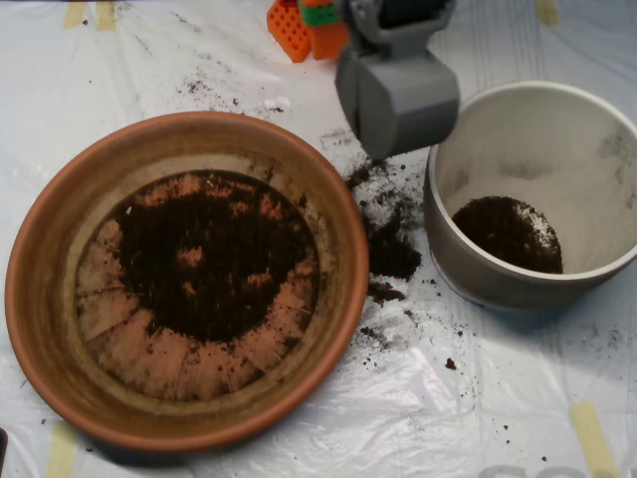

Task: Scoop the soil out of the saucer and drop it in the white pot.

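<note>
end effector [396, 100] between saucer [40, 249] and white pot [468, 269]; soil [209, 264] dark, crumbly

Bright, even light; slightly soft focus

soil [214, 264] in saucer [40, 299], scoop [398, 100] seemingly closed beside white pot [478, 284]

Robotics test bench, not a home. Counter [518, 398] covered in clear plastic sheeting held by masking tape strips [593, 430]. Orange and green printed object at top edge.
</note>
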`<action>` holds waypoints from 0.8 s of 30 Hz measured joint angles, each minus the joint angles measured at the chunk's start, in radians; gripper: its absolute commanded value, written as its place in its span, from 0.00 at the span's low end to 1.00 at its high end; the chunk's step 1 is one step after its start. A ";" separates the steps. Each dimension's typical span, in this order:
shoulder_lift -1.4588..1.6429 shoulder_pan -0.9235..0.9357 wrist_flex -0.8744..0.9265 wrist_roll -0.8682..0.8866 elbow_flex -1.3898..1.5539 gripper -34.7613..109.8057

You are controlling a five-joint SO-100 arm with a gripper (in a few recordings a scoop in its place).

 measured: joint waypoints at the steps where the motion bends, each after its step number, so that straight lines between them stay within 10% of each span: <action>1: -0.025 -0.028 0.009 0.000 -0.015 0.24; 11: -0.109 -0.245 0.058 -0.038 -0.066 0.24; 17: -0.138 -0.270 0.075 -0.055 -0.066 0.53; 24: -0.140 -0.276 0.075 -0.057 -0.066 0.55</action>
